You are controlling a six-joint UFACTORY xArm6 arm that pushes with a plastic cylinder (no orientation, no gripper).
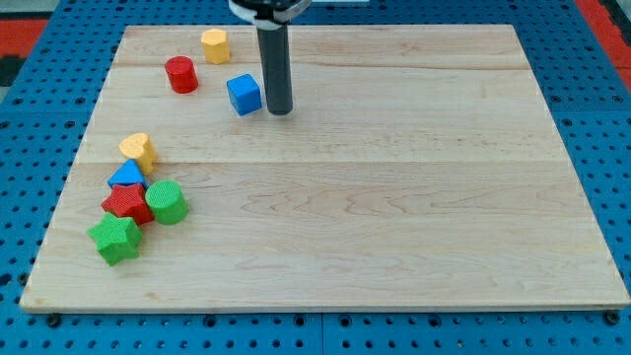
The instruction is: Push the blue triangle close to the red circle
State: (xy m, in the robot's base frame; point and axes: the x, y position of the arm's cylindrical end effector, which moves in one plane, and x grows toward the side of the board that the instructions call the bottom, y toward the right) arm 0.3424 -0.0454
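The tool was seen as a straight dark rod with no jaws to open or close, so nothing was gripped by it; its tip (pixel 280 110) was set down on the wooden counter (pixel 394 197) in the upper left part of the view.

Just to the view's left of the tip, a blue cube (pixel 244 94) was found, close beside the rod though contact could not be confirmed. Further to the view's left of the tip, and slightly higher, the red circle (pixel 181 75) was placed, a short upright cylinder. Above and to the left of the tip, near the counter's top edge, a yellow hexagonal block (pixel 215 44) was seen.

The blue triangle (pixel 126 176) was located well apart from the tip, far down and to the view's left of it, near the counter's left edge. Its apex was turned toward the view's top, and its broad base was laid roughly across the view from left to right. It was hemmed in by a cluster: a yellow heart-shaped block (pixel 138 149) just above it, a red block (pixel 127 203) of ribbed, uncertain outline touching it from below, a green cylinder (pixel 168 202) to the right of that red block, and a green star-shaped block (pixel 115 240) lowest of all.
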